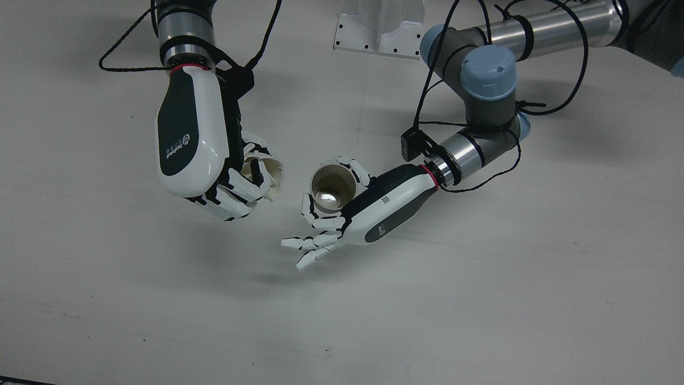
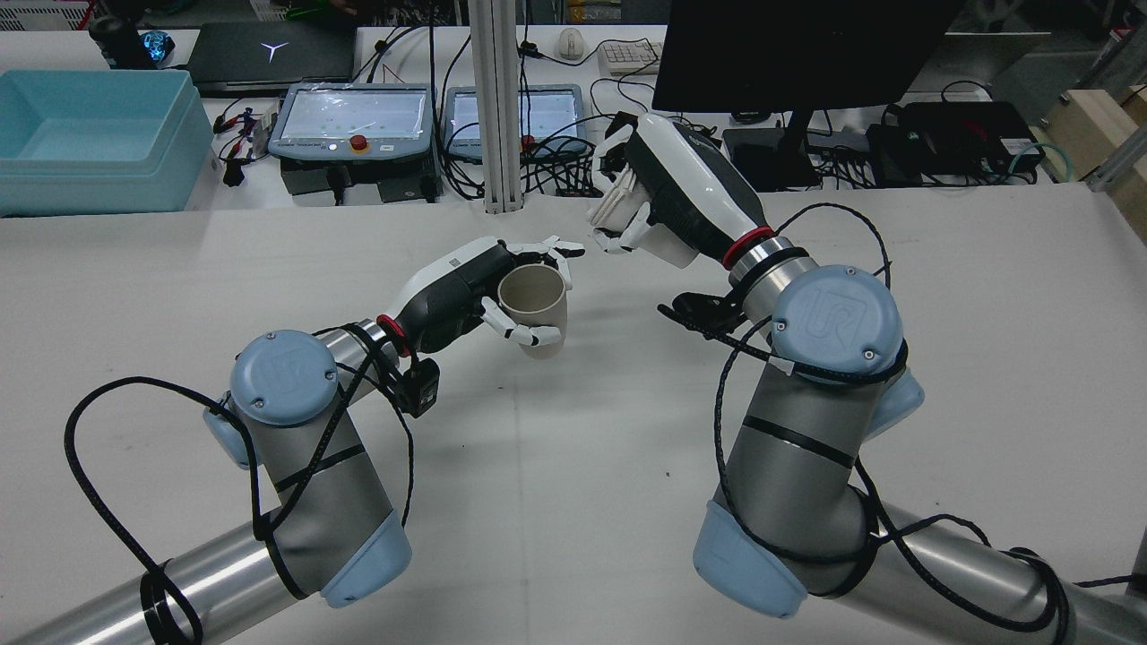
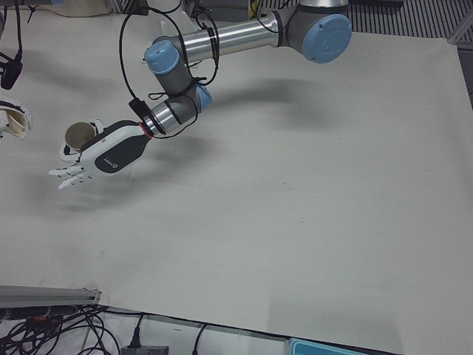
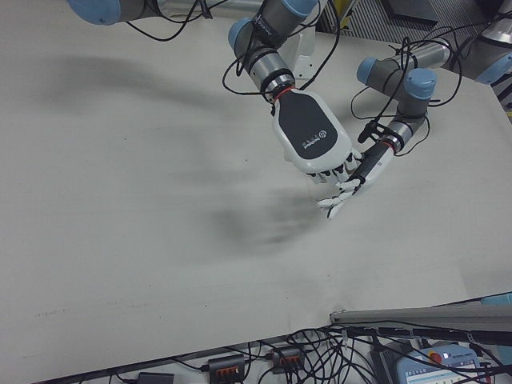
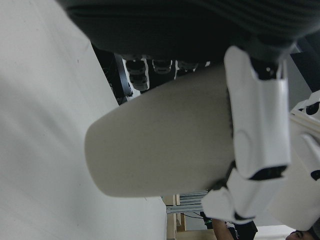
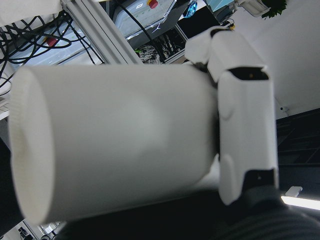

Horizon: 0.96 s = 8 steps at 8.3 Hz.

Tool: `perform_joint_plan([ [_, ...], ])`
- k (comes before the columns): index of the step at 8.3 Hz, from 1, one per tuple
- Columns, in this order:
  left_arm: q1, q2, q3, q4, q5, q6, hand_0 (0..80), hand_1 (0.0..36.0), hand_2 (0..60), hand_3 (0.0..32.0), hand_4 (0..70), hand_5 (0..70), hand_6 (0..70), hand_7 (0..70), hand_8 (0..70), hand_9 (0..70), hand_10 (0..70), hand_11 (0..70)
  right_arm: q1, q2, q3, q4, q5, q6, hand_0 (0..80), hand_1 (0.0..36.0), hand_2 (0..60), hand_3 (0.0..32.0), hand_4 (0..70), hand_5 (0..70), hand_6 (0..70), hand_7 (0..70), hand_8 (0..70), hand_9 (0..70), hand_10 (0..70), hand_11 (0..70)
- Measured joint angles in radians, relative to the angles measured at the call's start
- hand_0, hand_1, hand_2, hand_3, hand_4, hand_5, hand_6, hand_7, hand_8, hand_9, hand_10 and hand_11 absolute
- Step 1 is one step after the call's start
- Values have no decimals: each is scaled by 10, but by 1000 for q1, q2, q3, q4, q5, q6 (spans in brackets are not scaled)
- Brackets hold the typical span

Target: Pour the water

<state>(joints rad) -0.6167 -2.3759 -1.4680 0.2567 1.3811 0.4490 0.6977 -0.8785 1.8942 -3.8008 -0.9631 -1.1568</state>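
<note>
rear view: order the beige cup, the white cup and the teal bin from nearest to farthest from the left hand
1. Beige cup: held in the left hand itself, upright.
2. White cup: in the right hand, raised across the gap to the view's right.
3. Teal bin: on the bench beyond the table, far left corner.

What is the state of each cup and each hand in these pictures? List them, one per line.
Beige cup: upright, held off the table, liquid glinting at the bottom.
White cup: tilted, mouth towards the beige cup, held higher, the two apart.
Left hand: shut on the beige cup, some fingers spread free.
Right hand: shut on the white cup.
</note>
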Motion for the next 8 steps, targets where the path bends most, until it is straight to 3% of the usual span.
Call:
perform_joint_plan([
  [2,-7,-7,-2,3,1,-7,607,360,600,0,659,700,115,165,22,36,66,122,-13,-13,42,0,29,-12,800,360,600,0,700,700,700,700,592,700,700,700],
  [3,-21,-3,-1,-2,0,-37,600,360,600,0,649,700,112,163,23,37,67,122,24,-80,130,0,33,7,800,360,600,0,700,700,700,700,587,700,700,700],
  [4,-44,16,-3,-10,0,-76,602,360,600,0,627,700,102,152,19,33,64,118,98,-183,226,0,23,67,800,360,600,0,700,700,700,700,583,700,700,700],
  [5,-76,57,-14,-22,0,-111,601,360,600,0,612,700,97,147,17,32,62,116,208,-291,295,0,-27,165,800,360,600,0,700,700,700,700,589,700,700,700],
  [6,-111,123,-33,-50,0,-133,598,360,600,0,619,700,100,150,17,33,63,118,362,-384,333,0,-127,274,800,360,600,0,646,700,700,700,598,700,700,700],
  [7,-144,201,-47,-98,3,-143,588,360,600,0,602,700,94,144,16,30,64,118,546,-458,345,2,-256,356,730,320,600,0,376,700,700,700,645,700,700,700],
  [8,-176,282,-53,-155,14,-147,588,360,600,0,605,700,94,143,16,30,63,118,730,-521,313,16,-388,426,577,220,485,0,324,700,700,695,694,700,700,700],
])
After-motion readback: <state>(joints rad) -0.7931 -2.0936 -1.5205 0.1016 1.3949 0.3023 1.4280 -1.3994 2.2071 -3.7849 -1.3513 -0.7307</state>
